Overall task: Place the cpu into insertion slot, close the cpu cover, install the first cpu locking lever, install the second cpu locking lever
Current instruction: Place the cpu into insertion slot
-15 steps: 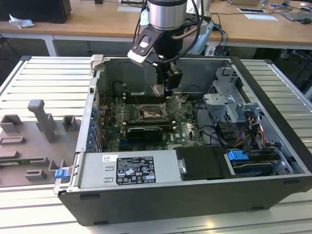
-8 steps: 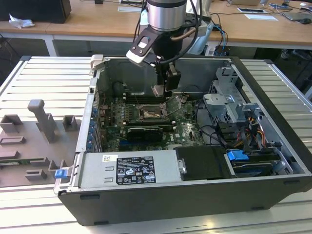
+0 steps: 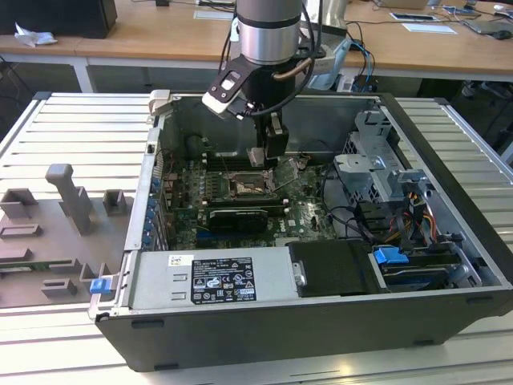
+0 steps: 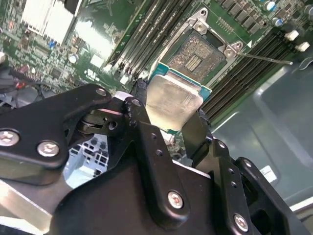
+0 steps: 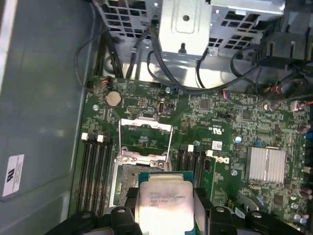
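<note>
Holds the cpu (image 4: 172,98) pinched by two edges in the gripper (image 4: 168,116), just above the insertion slot (image 4: 198,56) (cpu cover (image 5: 145,124) open beyond it). Could jam or scrape the slot if lowered skewed or off-centre.

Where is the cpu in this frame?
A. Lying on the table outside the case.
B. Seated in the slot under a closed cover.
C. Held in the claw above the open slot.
C: the claw grips the cpu by its edges, while the slot is bare and the cover is swung open.
</note>
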Motion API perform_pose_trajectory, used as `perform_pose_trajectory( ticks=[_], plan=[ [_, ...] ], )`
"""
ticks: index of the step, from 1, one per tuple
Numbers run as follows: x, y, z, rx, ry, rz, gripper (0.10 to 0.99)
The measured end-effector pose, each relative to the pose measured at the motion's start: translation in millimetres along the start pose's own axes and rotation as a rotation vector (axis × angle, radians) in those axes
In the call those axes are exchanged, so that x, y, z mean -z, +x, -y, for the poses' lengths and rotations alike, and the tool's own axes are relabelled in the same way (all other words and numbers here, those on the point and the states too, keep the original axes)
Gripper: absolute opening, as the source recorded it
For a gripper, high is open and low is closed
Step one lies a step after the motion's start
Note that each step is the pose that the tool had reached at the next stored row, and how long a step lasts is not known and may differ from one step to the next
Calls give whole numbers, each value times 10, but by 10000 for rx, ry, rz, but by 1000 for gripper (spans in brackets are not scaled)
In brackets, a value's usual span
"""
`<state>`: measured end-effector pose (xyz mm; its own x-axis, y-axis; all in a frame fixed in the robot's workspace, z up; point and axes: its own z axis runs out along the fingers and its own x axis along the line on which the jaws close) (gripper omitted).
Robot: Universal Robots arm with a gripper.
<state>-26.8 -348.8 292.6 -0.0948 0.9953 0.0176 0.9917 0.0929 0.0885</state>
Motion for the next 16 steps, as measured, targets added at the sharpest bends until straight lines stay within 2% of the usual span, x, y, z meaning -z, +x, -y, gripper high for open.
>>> perform_pose_trajectory(
  ticks=[2,7,13,16],
  plan=[
    [-21,0,2,-268,-4,25,533],
    [-121,-1,13,-1674,-29,149,533],
    [-222,20,100,-1745,-30,155,533],
    [-283,29,117,-1429,-26,121,533]
  ],
)
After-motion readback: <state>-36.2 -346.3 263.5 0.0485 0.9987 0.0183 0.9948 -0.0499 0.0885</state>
